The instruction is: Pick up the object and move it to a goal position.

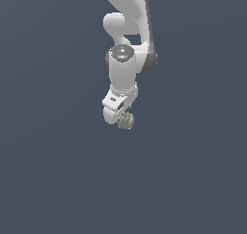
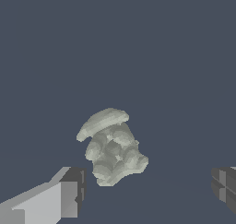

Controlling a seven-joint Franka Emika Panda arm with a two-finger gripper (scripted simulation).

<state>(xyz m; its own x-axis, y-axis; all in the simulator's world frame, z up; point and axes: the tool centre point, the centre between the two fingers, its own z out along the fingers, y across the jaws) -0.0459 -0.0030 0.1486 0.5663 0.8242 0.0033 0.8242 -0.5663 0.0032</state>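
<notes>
Below the white arm (image 1: 126, 40) in the exterior view, the gripper (image 1: 120, 116) points down with the object (image 1: 126, 121) right at its tip, slightly toward that view's right. Wrist view: fingers (image 2: 69, 193) spread wide apart, one on each side of frame, object (image 2: 112, 147) sitting between them but not centred, closer to the pale finger, well apart from the dark one (image 2: 224, 187). No contact visible on either side. Object is seen against plain grey, with no surface visible under it; no shadow, so height is hard to call. No goal marker visible in either view.

Step in hand, my read: final approach before the grasp. To do it well:
- Shift sideways so the lump is midway between the fingers, otherwise the near finger pushes it first.
- Descend until the pads bracket the widest part of the body, not the thin overhanging cap on top.
- Close slowly; knobbly surface means uneven contact, may rotate.
- Lift only after both sides seat.
</notes>
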